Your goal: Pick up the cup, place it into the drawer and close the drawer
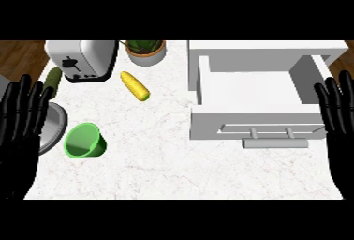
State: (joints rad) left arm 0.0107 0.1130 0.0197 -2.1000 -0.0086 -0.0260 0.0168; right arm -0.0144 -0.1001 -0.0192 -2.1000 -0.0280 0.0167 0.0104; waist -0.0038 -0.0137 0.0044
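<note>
White marble counter (180, 154) | pan (52, 129) half hidden behind our left hand (21, 126) | green cup (84, 140) tipped, left of open drawer (256, 101) | both hands spread flat, right hand (339, 112) at edge

My left hand (21, 126) and right hand (339, 117) are both glossy black all over, with long, slim, rounded fingers (24, 91) catching faint highlights.

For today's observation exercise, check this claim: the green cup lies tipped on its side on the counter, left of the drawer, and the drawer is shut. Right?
Not quite. The drawer is pulled open, its inside showing, as the head view shows. The rest holds: the green cup lies tipped on the counter, left of the drawer.
</note>
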